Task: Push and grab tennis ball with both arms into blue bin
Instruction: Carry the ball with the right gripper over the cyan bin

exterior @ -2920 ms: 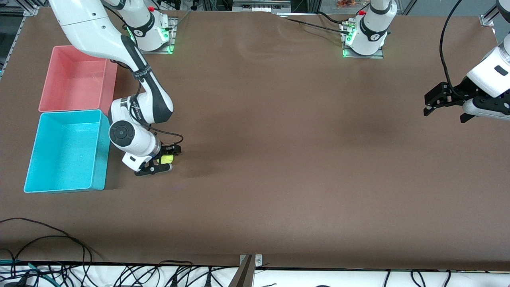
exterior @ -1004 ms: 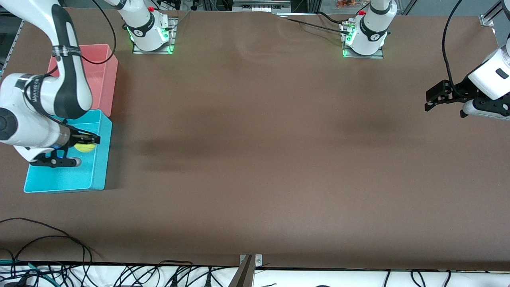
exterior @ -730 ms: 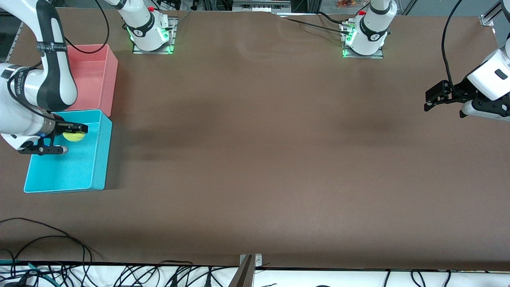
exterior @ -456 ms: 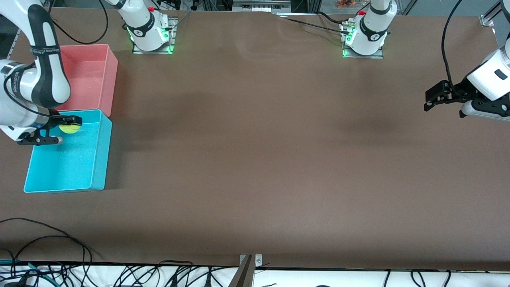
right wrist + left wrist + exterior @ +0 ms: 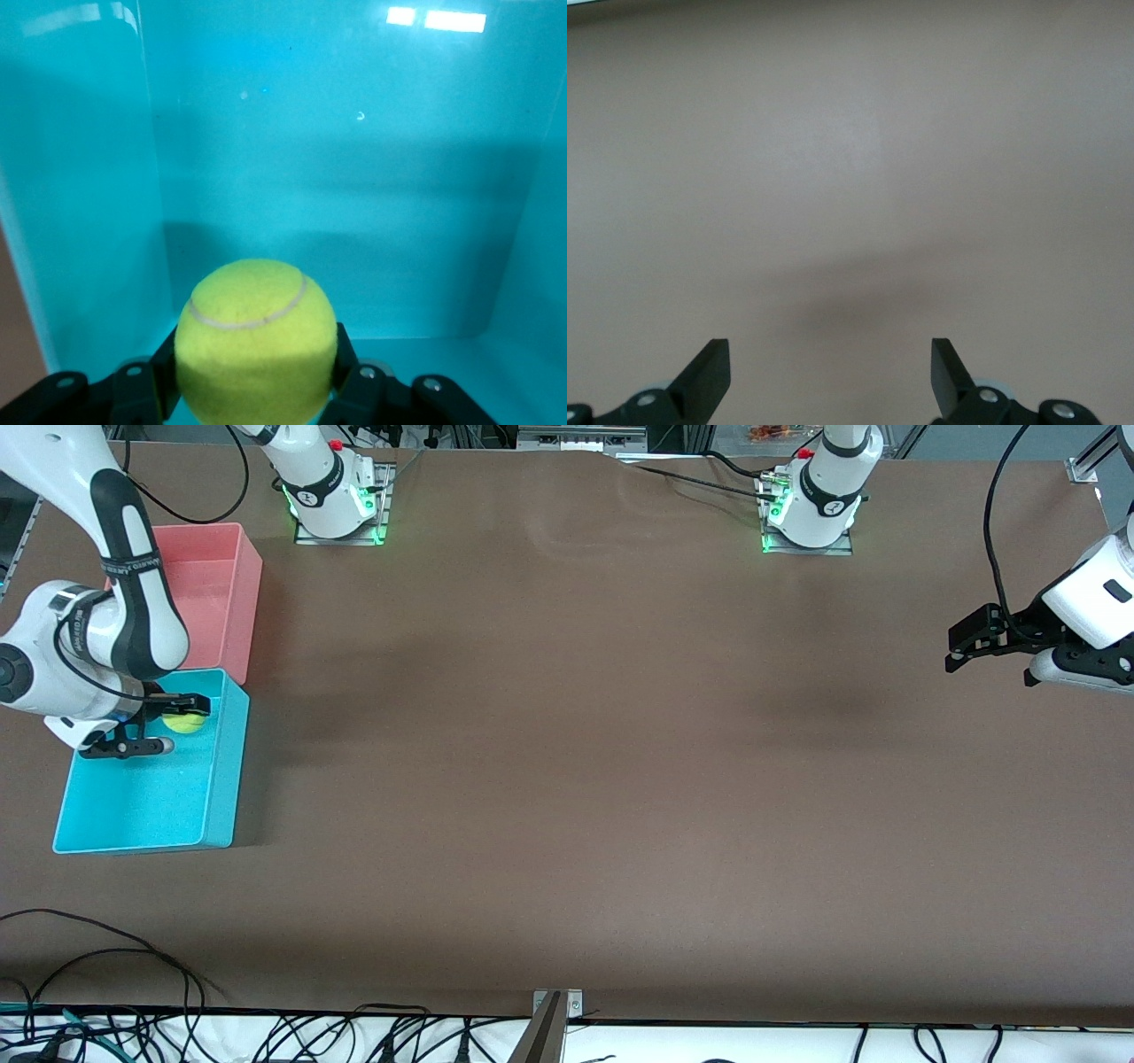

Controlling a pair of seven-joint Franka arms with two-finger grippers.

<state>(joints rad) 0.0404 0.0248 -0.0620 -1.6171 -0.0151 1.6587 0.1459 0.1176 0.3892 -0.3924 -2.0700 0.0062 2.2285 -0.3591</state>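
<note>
The right hand grips the tennis ball over the blue bin, which sits nearer the front camera than the pink bin. The left hand waits with its fingers spread above the table.

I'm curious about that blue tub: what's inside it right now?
Over the blue bin, the right end effector grips the tennis ball. The bin floor shows nothing else; the arm covers one corner.
</note>
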